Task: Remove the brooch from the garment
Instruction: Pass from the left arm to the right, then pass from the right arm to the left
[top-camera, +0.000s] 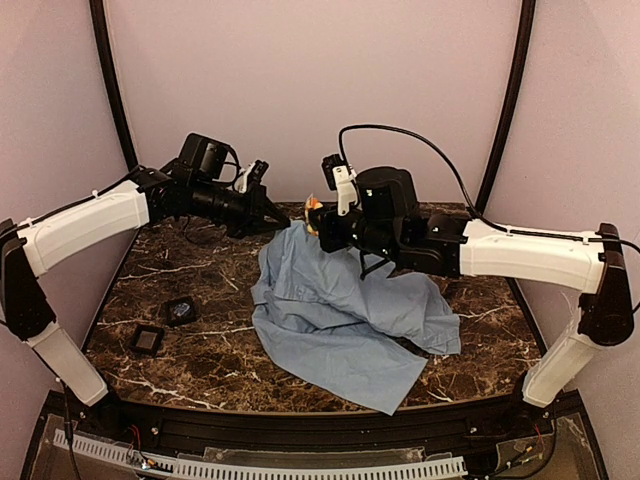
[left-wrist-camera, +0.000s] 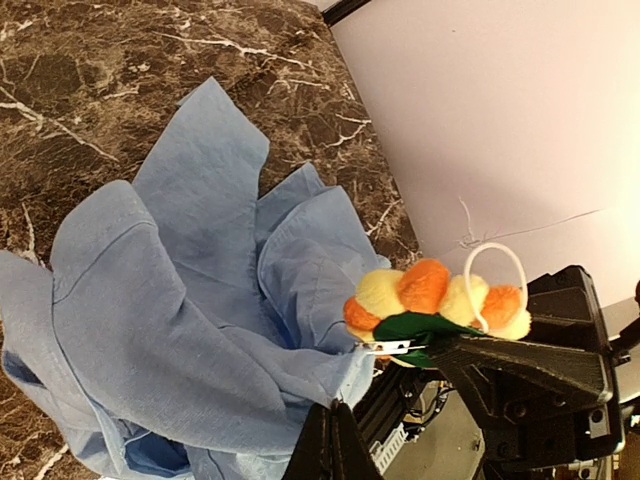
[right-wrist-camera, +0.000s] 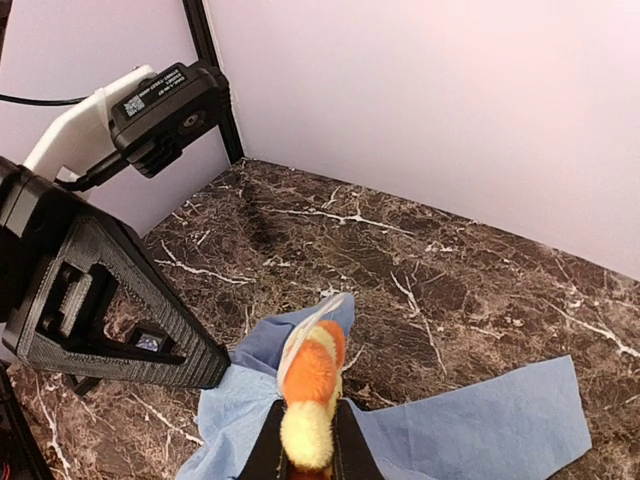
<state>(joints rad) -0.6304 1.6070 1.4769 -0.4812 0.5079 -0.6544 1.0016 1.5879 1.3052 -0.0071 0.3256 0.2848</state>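
Risk was a tear in the garment (top-camera: 340, 310) if I pulled too sharply, since my left fingers (left-wrist-camera: 325, 450) were clenched on its cloth just beside the brooch (left-wrist-camera: 430, 300), which my right fingers (right-wrist-camera: 268, 455) pinched above the far table (top-camera: 200, 290).

**Robot lab test cell**

Robotics lab rig, not a home: left arm (top-camera: 90, 225) & right arm (top-camera: 520, 255) bolted at near edge of a marble-look tabletop (top-camera: 200, 350). Plain pale walls (top-camera: 300, 80) on 3 sides, black frame poles (top-camera: 110, 80), slotted cable duct (top-camera: 300, 468) w/ loose wires (top-camera: 137, 447) along the front.
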